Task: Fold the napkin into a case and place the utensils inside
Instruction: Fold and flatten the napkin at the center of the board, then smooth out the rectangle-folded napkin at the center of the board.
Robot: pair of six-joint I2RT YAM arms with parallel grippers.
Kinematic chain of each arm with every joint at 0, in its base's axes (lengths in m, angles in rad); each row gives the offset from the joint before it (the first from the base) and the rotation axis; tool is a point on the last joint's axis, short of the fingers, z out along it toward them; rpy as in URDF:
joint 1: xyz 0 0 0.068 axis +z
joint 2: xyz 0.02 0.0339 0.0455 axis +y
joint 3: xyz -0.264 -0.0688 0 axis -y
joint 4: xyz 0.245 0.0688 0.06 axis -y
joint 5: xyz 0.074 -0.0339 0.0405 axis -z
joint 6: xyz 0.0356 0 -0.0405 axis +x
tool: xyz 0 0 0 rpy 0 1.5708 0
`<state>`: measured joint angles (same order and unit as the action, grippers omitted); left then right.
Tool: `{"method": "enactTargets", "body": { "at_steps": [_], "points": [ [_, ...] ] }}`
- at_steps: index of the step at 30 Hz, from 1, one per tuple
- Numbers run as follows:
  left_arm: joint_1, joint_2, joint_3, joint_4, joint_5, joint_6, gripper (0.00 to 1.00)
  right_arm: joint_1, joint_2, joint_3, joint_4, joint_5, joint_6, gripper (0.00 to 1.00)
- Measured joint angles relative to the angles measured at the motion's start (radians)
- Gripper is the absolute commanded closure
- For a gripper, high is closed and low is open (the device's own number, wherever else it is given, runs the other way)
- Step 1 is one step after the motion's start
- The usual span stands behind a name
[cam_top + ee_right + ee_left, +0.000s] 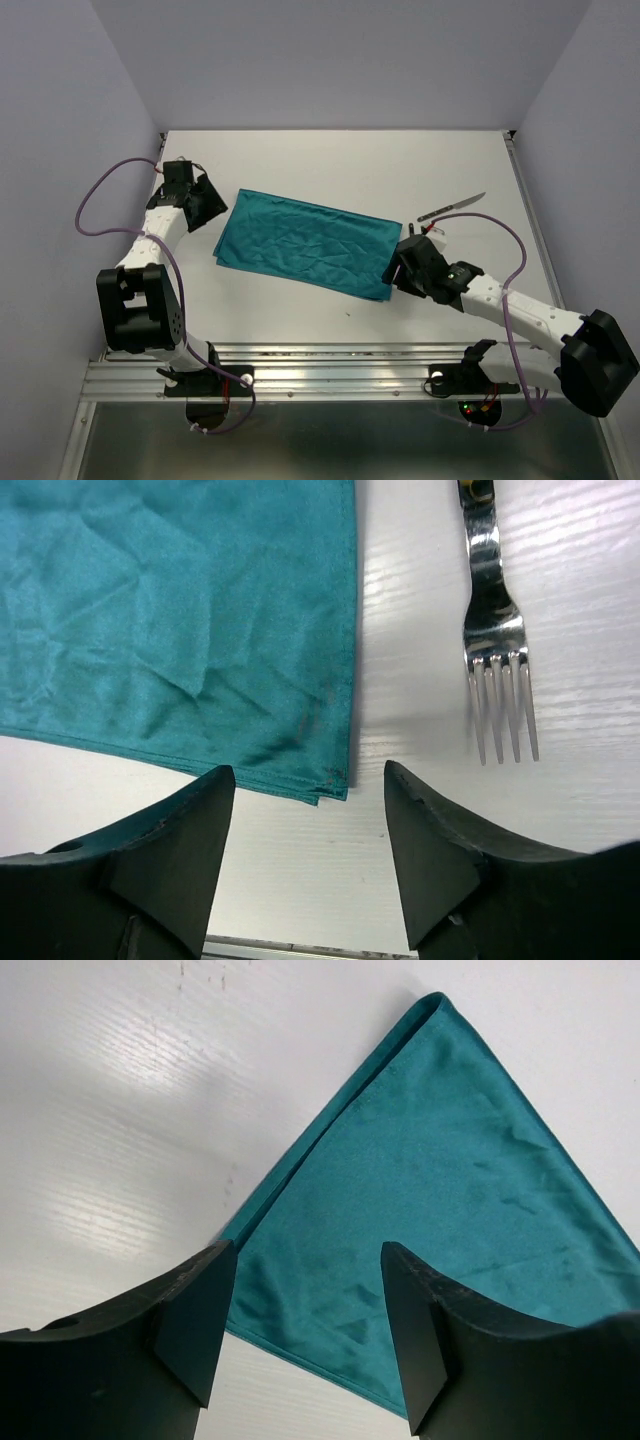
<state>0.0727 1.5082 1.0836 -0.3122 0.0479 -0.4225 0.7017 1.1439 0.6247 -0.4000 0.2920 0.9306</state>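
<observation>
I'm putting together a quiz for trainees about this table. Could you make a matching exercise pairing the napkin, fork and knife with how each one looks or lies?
Column one:
1 napkin
2 fork
3 knife

Column two:
A dark handle, silver blade
B teal, folded flat
C dark handle, silver head, lying just clear of the napkin's edge

Pairs: 1-B, 2-C, 3-A

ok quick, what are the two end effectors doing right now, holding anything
Left end effector: open, holding nothing, over a corner of the napkin.
Right end effector: open, holding nothing, by the napkin's other end.
</observation>
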Motion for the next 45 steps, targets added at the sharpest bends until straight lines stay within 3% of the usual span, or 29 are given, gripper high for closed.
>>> {"method": "enactTargets", "body": {
  "at_steps": [7,10,14,19,33,40,44,45],
  "points": [
    [-0.021,0.040,0.012,0.009,0.029,0.003,0.37,0.000,0.028,0.079,-0.026,0.040,-0.014,0.53],
    [-0.026,0.071,0.012,0.009,0.027,0.003,0.38,0.000,0.085,0.093,-0.012,0.021,-0.020,0.54],
    [-0.026,0.116,0.012,0.005,0.000,0.003,0.38,0.000,0.140,0.093,-0.010,-0.021,-0.039,0.67],
    [-0.026,0.179,0.012,0.005,-0.015,-0.003,0.38,0.000,0.185,0.093,0.015,-0.085,-0.060,0.74],
    [-0.026,0.256,-0.009,0.042,0.000,-0.021,0.38,-0.022,0.314,0.095,0.069,-0.091,-0.069,0.74],
    [-0.033,0.181,-0.099,0.061,0.031,-0.025,0.38,-0.153,0.309,0.099,0.062,-0.061,-0.124,0.74],
    [-0.040,0.143,-0.128,0.024,0.031,-0.024,0.37,-0.158,0.329,0.144,0.022,-0.050,-0.177,0.70],
    [-0.040,0.136,-0.128,0.014,0.029,-0.023,0.37,-0.158,0.330,0.157,0.017,-0.049,-0.190,0.64]
  ]
}}
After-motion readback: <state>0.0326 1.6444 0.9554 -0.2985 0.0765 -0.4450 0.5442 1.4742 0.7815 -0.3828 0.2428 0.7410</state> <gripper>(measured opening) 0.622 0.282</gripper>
